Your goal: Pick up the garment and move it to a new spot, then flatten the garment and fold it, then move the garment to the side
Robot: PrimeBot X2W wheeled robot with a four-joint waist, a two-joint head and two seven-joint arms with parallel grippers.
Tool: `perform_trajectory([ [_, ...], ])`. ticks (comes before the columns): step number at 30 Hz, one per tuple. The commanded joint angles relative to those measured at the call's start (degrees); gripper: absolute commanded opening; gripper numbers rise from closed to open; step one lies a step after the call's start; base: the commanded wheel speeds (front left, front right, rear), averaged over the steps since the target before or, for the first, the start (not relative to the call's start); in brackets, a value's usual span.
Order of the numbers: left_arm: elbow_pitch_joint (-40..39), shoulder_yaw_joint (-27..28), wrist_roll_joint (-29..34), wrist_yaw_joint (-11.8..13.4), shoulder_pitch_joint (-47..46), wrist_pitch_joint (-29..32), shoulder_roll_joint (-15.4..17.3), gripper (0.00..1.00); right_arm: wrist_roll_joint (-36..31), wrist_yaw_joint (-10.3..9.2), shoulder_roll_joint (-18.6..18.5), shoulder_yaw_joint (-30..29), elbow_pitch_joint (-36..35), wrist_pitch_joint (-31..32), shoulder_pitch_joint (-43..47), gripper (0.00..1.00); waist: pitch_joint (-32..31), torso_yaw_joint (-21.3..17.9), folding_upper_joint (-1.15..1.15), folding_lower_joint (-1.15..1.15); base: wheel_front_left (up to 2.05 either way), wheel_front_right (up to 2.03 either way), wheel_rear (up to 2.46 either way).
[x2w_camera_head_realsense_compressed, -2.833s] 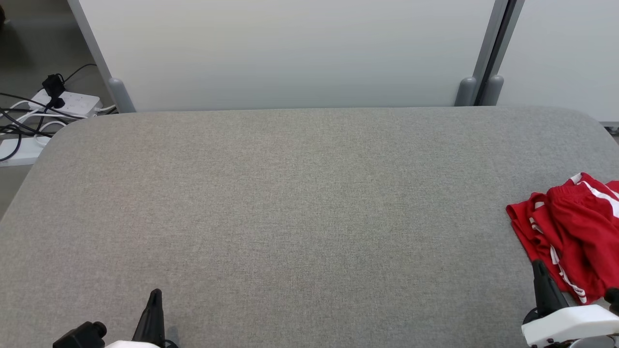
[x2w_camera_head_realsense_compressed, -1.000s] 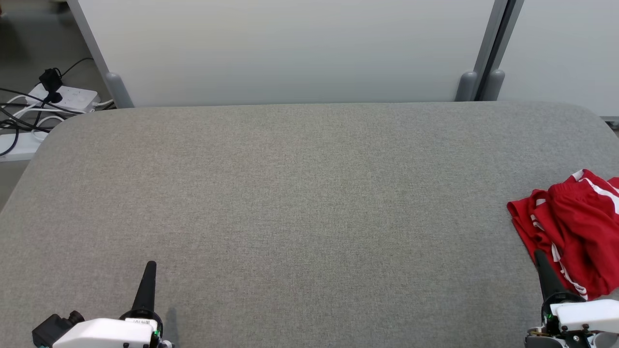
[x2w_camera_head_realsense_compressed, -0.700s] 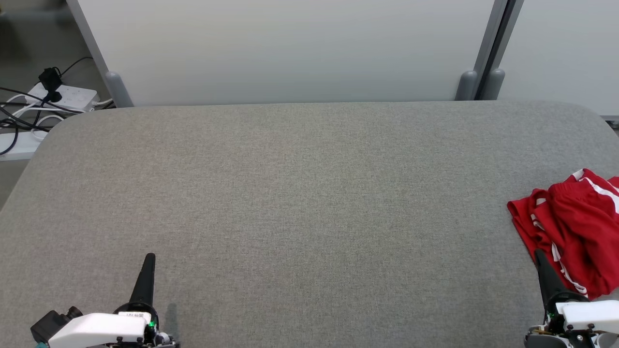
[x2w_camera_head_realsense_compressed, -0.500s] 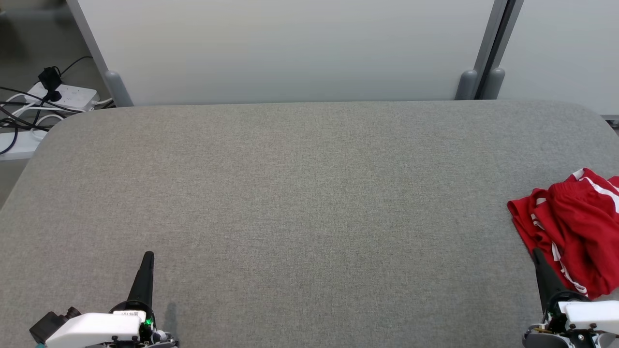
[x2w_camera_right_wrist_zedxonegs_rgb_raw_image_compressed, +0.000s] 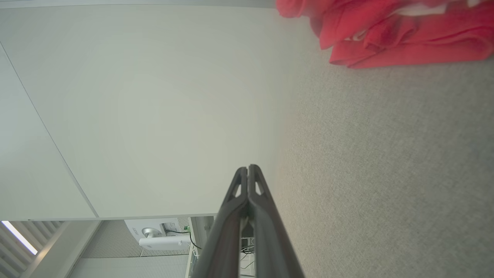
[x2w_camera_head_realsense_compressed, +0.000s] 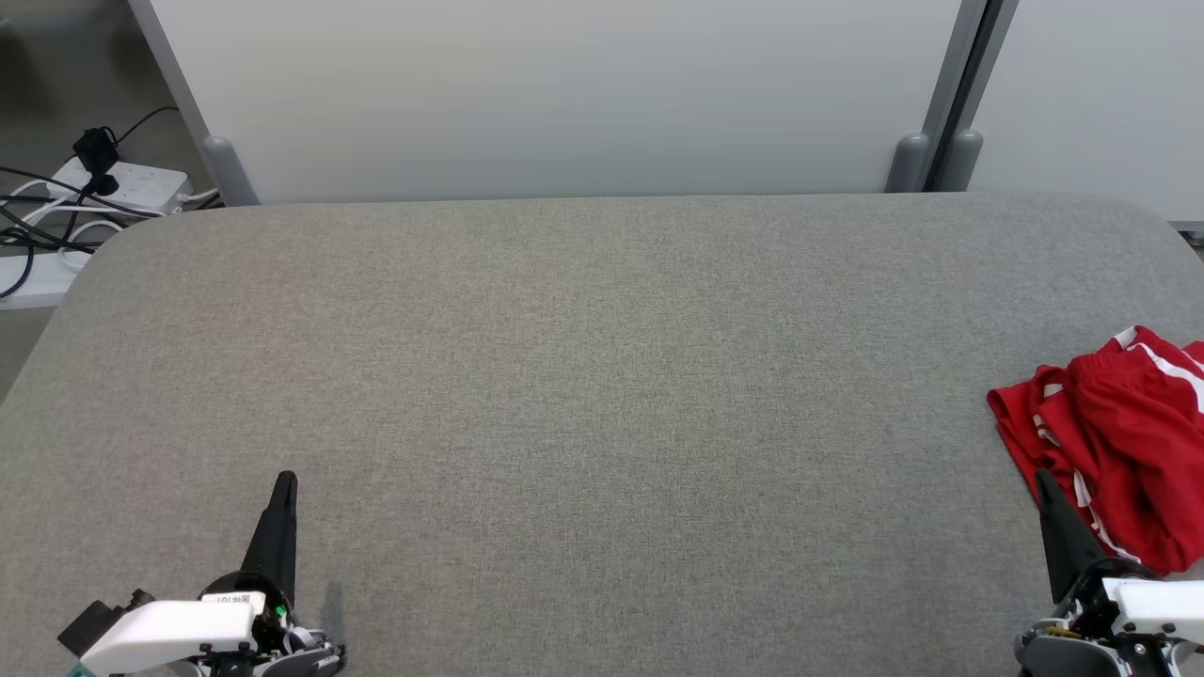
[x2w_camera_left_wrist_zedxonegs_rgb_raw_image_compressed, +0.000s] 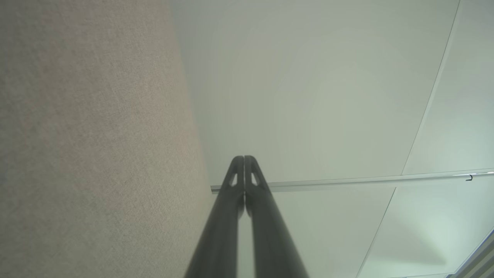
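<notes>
Head view: I am watching the red garment (x2w_camera_head_realsense_compressed: 1119, 442) with white stripes, which is lying loosely folded at the right edge of the frame on the grey table (x2w_camera_head_realsense_compressed: 602, 376). The left gripper (x2w_camera_head_realsense_compressed: 284, 481) is pointing up from the lower left over bare fabric. The right gripper (x2w_camera_head_realsense_compressed: 1042, 480) is holding still at the lower right, just beside the garment's lower-left edge.

Wrist views: both pincers are showing their fingers pressed together, gripping nothing. The garment is sitting in the upper right of the right wrist view, apart from the fingertips.
</notes>
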Motion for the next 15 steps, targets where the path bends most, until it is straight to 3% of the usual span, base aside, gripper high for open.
perform_trajectory([
  [1,-1.64,1.93,-0.26,-0.49,-3.34,0.14,0.8,0.0,0.64,0.26,-0.6,0.81,-1.76,0.44,-2.57,0.0,0.0,0.0,0.0,0.0,0.0,0.0,0.0],
  [15,-1.64,1.92,-0.26,-0.49,-3.34,0.13,0.8,0.0,0.64,0.26,-0.6,0.81,-1.76,0.44,-2.57,0.0,0.0,0.0,0.0,0.0,0.0,0.0,0.0],
])
